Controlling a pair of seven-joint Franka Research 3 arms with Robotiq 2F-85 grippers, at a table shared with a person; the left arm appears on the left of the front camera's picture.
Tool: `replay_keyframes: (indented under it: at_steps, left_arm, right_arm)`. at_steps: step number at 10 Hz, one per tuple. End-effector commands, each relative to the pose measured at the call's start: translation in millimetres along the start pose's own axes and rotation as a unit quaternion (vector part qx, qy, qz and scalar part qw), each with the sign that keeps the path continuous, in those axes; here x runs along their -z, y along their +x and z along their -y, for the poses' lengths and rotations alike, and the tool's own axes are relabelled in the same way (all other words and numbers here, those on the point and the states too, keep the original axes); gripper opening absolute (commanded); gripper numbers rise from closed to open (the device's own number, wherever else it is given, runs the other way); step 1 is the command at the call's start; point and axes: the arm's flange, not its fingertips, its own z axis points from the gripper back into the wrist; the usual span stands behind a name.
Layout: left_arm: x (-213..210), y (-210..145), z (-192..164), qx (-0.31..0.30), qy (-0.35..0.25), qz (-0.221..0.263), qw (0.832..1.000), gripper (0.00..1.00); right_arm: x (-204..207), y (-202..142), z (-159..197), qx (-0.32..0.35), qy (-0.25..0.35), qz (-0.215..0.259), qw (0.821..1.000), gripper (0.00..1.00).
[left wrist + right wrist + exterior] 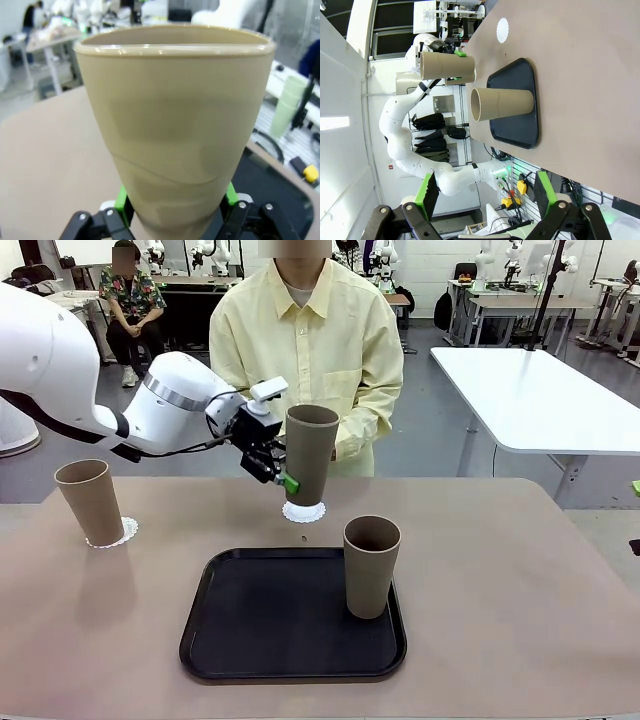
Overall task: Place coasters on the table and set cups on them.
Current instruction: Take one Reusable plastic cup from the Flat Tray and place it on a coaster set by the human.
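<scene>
1. Left claw point(285, 480) is coming in from the left side of the counter point(520, 570) and pinching the held cup point(311, 455) low on its wall, with green pads point(121, 200) pressing on either side near the base.
2. That held cup is sitting upright with a slight tilt, open mouth up, in the air on the near side of the middle coaster point(304, 511). The base is hanging well above the counter, clear of the lacy paper.
3. The middle coaster is lying flat on the counter just beyond the far edge of the black tray point(290, 615).
4. Over at the left, a second cup point(90, 502) is standing upright on the left coaster point(118, 533), whose scalloped edge is peeking out on the right of its base.
5. A third cup point(371, 565) is standing upright inside the black tray, toward its right side, well apart from the other two.
6. Right claw point(485, 187) is hanging with its fingers spread wide and nothing between them, looking along the counter toward the tray and the cups.
7. A person point(310, 330) in a pale yellow shirt is standing at the far side, directly behind the held cup, with hands down near it.
</scene>
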Motion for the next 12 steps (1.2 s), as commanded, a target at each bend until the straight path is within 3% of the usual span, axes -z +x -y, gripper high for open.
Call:
replay_keyframes:
  at_steps: [1,7,8,9,12]
  left_arm:
    - [-4.1,-1.1,-17.9,0.045,-0.032,-0.019,0.998,0.80]
    - [-51.5,-2.3,-58.4,0.031,-0.008,0.021,0.999,0.80]
    - [-50.3,3.5,-57.0,0.017,-0.002,0.016,1.000,0.80]
    - [-42.7,-7.7,-40.4,0.047,-0.008,-0.002,0.999,0.80]
    - [-42.7,-7.7,-40.4,0.047,-0.008,-0.002,0.999,0.80]
  right_arm:
    - [-0.5,0.5,0.1,0.000,0.006,-0.001,1.000,1.00]
    - [-0.5,0.5,0.1,0.000,0.006,-0.001,1.000,1.00]
    - [-0.5,0.5,0.1,0.000,0.006,-0.001,1.000,1.00]
    - [-0.5,0.5,0.1,0.000,0.006,-0.001,1.000,1.00]
    - [-0.5,0.5,0.1,0.000,0.006,-0.001,1.000,1.00]
